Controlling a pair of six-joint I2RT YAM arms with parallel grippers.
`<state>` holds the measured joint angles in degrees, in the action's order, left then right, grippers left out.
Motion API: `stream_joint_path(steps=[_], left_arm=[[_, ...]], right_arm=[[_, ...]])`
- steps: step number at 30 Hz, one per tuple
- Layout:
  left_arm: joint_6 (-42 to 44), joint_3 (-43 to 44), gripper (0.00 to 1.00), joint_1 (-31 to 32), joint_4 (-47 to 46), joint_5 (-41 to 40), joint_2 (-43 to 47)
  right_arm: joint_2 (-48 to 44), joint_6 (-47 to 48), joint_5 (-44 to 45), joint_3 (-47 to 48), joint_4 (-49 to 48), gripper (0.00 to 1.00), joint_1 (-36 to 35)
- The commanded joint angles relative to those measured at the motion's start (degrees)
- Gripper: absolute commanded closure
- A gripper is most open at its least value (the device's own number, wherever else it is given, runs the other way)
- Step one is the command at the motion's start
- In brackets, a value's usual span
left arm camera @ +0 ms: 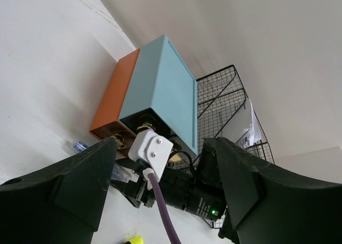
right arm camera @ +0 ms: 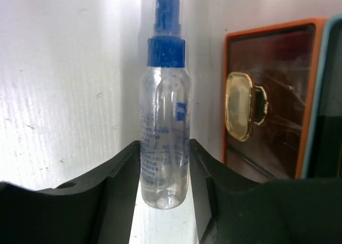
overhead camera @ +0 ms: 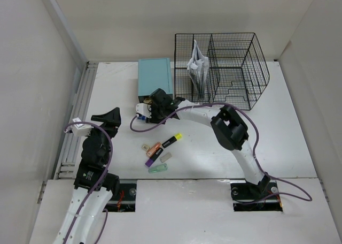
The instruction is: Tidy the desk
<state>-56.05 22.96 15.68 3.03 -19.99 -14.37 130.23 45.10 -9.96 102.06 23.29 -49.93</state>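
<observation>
Right gripper [right arm camera: 164, 147] has its two fingers open around a clear spray bottle [right arm camera: 163, 105], about to close on it low on the body near its base. The bottle's long axis runs straight out from the gripper, and its blue cap points away from the wrist. In the right wrist view the white desk [overhead camera: 278, 126] shows behind the bottle, but I cannot tell whether the bottle rests on it or is just clear of it.

The drawer box [right arm camera: 267, 94] is just beside the bottle on the gripper's right, its brown front and gold pull facing the fingers. Any move to put the bottle away therefore starts close against that front.

Left gripper [left arm camera: 160, 147] hangs over the left part of the desk with its fingers spread and nothing between them. It is aimed toward the box but well apart from the bottle, so this is the right arm's job. A cluster of markers [overhead camera: 160, 153] lies loose near the arm bases, apparently not yet sorted.
</observation>
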Motion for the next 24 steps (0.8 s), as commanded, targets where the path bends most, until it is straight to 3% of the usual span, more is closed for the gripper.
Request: stream_joint_path(steps=[1, 5, 8, 10, 14, 18, 24], left_arm=[[0.7, 2.4, 0.28, 0.1, -1.1, 0.0, 0.8], [0.7, 2.4, 0.28, 0.1, -1.7, 1.1, 0.8], [0.7, 1.9, 0.28, 0.1, -1.7, 1.1, 0.8], [0.7, 1.9, 0.28, 0.1, -1.7, 1.1, 0.8], [0.7, 0.2, 0.28, 0.1, -1.7, 1.1, 0.2], [0.2, -1.1, 0.29, 0.1, -3.5, 1.1, -0.4], [-1.0, -2.2, 0.31, 0.1, -6.5, -0.1, -3.9]], right_arm=[[-0.7, 0.8, -3.9, 0.2, 4.5, 0.53, -0.3], [-0.1, -0.5, -3.9, 1.0, 5.0, 0.44, -0.3], [0.6, -0.5, -4.5, 2.9, 6.9, 0.44, -0.3], [2.0, -0.5, -5.9, 3.7, 8.1, 0.48, -0.3], [2.7, -0.5, -8.4, 4.5, 11.9, 0.77, -0.3], [-0.6, -0.5, -8.9, 2.1, 12.5, 0.95, -0.3], [-14.6, -5.5, -0.3, -2.9, 8.4, 0.99, -0.3]])
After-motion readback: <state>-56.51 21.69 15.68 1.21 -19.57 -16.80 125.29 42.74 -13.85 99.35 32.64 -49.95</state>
